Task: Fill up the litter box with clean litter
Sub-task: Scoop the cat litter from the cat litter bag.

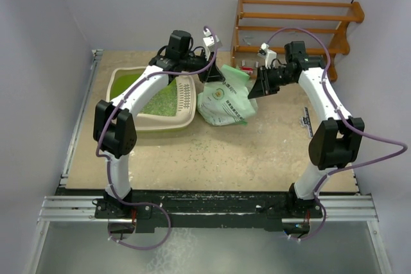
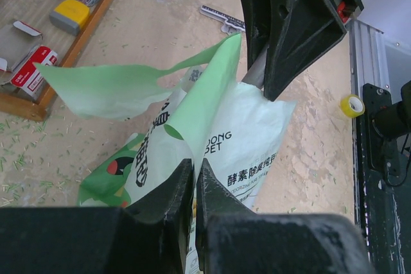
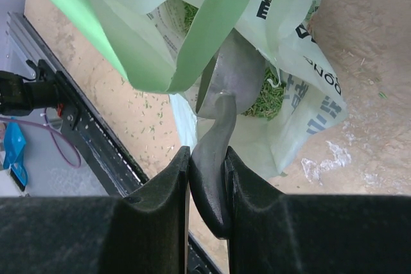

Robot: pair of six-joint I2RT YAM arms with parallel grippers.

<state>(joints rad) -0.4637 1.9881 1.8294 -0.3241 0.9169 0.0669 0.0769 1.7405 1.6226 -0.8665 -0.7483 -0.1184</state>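
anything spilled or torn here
Yes. Loose litter is strewn across the table around the bag, outside the litter box. The bag's top is torn into ragged flaps; the left gripper pinches one, and the right gripper holds a scoop.

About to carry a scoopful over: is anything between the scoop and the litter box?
Yes. The left arm arches over the litter box, and the left gripper, shut on the bag at its top edge, sits roughly between the scoop and the box.

The litter box (image 1: 187, 119) is cream with lime-green inside; the bag (image 1: 225, 102) pale green, black-printed; the scoop (image 3: 234, 78) grey.
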